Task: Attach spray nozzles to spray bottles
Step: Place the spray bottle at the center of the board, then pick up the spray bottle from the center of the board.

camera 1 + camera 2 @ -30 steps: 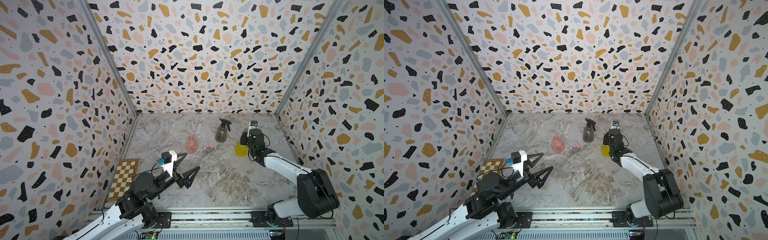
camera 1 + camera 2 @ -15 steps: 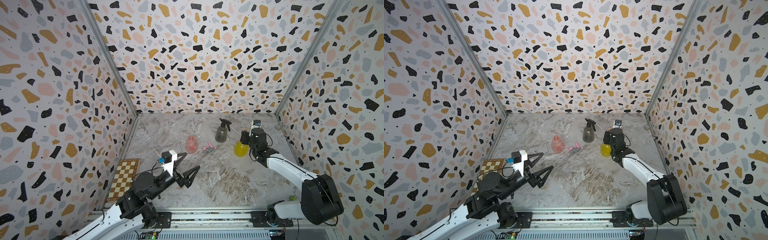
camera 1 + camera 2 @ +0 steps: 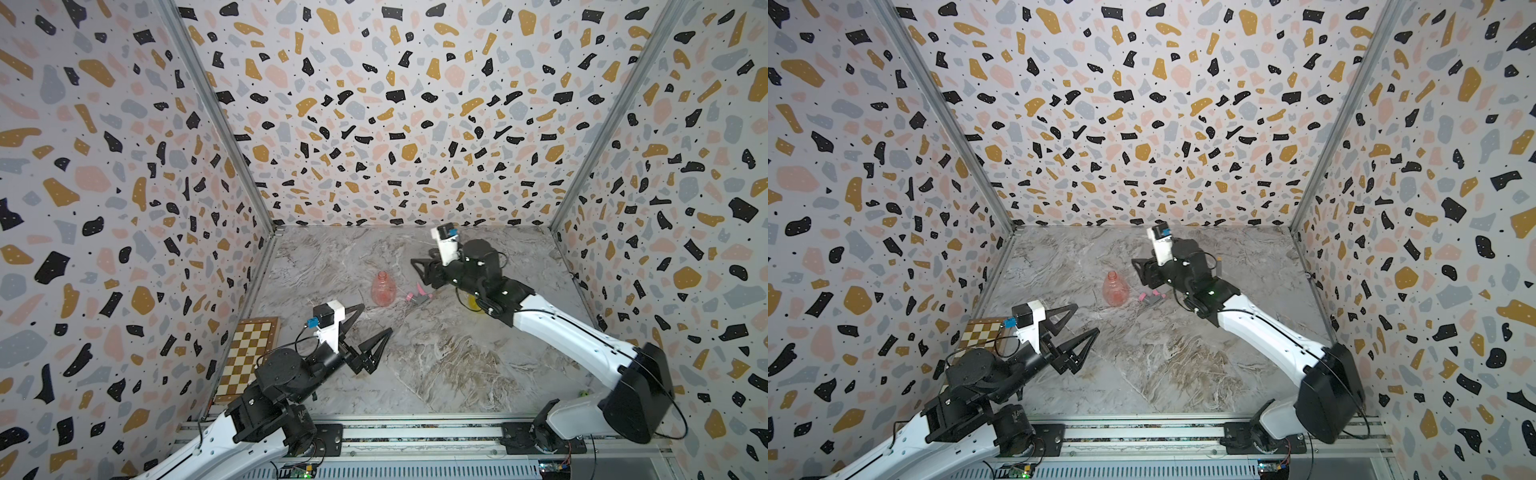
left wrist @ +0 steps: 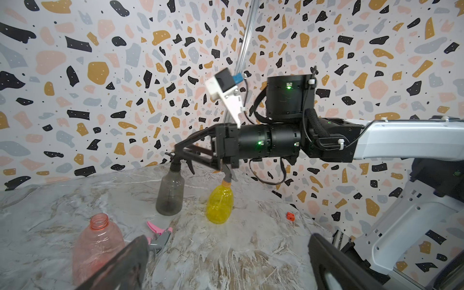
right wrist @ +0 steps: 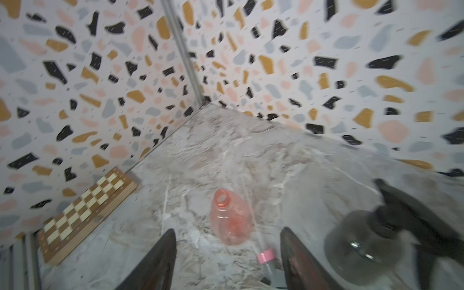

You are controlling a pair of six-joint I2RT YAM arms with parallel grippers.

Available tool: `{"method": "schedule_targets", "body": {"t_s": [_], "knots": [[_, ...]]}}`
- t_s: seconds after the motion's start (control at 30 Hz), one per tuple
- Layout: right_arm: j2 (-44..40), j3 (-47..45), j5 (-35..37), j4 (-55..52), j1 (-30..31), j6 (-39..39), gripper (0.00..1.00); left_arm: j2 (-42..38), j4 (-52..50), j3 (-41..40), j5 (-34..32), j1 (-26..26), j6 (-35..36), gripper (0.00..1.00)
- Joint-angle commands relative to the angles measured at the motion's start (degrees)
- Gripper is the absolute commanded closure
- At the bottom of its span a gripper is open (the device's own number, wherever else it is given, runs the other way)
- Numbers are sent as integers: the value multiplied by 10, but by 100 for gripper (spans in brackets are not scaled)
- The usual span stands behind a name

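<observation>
Two done, grey bottle (image 4: 170, 193) and yellow bottle (image 4: 220, 206) have nozzles on, pink bottle (image 4: 96, 246) is still open, pink nozzle (image 4: 158, 234) lying beside it, left claw (image 3: 376, 318) and right claw (image 3: 416, 272) both spread, empty.

Both top views sit high at the front, side by side, looking down and inward across the whole worktop (image 3: 457, 374), far off. My left wrist view faces the right arm (image 4: 266, 143) at mid-range. My right wrist view looks slantwise down across the worktop, at mid-range. All four share the pink bottle (image 5: 231, 223).
</observation>
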Motion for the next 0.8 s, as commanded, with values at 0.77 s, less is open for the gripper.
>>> {"method": "schedule_targets", "body": {"t_s": [0.77], "knots": [[313,204,-33,-2,21,-32,45,-23,-21,-9,-28,1,-9,1]]}}
